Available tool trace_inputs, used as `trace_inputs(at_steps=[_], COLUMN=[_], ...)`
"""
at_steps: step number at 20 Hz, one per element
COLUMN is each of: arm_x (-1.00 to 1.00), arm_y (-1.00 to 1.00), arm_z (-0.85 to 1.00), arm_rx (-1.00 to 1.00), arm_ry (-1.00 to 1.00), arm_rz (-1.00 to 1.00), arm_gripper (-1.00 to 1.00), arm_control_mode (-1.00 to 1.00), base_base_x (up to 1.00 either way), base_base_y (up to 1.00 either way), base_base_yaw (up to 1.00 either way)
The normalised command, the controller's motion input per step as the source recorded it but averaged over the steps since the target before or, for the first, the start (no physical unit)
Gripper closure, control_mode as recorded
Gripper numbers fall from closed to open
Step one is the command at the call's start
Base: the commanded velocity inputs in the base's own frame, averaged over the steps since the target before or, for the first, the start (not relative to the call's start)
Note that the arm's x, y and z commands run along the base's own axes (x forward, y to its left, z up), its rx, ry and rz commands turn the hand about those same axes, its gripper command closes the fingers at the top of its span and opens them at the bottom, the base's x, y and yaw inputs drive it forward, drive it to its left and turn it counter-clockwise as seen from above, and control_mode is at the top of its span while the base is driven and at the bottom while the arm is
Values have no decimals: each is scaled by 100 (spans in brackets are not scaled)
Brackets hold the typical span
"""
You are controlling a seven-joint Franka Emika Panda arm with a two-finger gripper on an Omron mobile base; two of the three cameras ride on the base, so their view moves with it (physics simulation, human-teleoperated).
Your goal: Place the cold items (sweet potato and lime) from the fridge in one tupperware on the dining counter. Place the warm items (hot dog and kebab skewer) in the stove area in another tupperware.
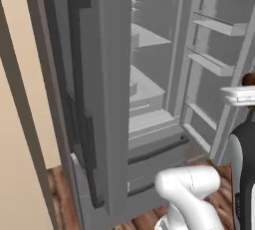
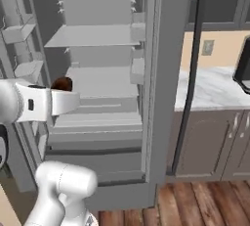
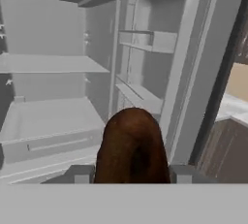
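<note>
Sweet potato [image 3: 131, 145]: we see a dark brown oblong lump standing up between the two finger tips, right in front of the hand camera.
Gripper [image 3: 131, 172]: we read it as clamped on the sweet potato, one dark tip at each side of the lump and touching it.
Fridge [image 2: 97, 93]: tall and grey, doors swung wide; we see pale grey shelves inside and a drawer front below them.
Where the potato is: held in the air in front of the open fridge, outside the shelves.
Floor [image 2: 205, 203]: reddish wood planks run under the fridge and cabinets.
Room: to the right of the fridge we see a white marble counter [image 2: 210, 90] with grey veins, over grey-brown cabinets [image 2: 210, 144], with a tan wall behind it.
Left base view: we catch just a brown tip of the potato [image 1: 248, 79] above the white hand, at the right edge, beside the door shelves [image 1: 214, 62].
Right base view: the potato [image 2: 62, 83] peeks out behind the white wrist, in front of the middle shelf.
</note>
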Motion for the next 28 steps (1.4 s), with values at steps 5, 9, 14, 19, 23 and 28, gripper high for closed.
trace_inputs(at_steps=[5, 9, 14, 19, 23, 28], arm_x=[0, 0, 0, 0, 0, 0], arm_y=[0, 0, 0, 0, 0, 0], arm_z=[0, 0, 0, 0, 0, 0], arm_rx=[0, 0, 0, 0, 0, 0], arm_ry=[0, 0, 0, 0, 0, 0], arm_rz=[0, 0, 0, 0, 0, 0], arm_gripper=[100, 100, 100, 100, 100, 100], arm_control_mode=[100, 100, 100, 100, 100, 100], base_base_x=[-87, -92, -82, -68, -67, -71], base_base_y=[2, 4, 14, 44, 46, 20], base_base_yaw=[-48, -50, -58, -83, -82, -70])
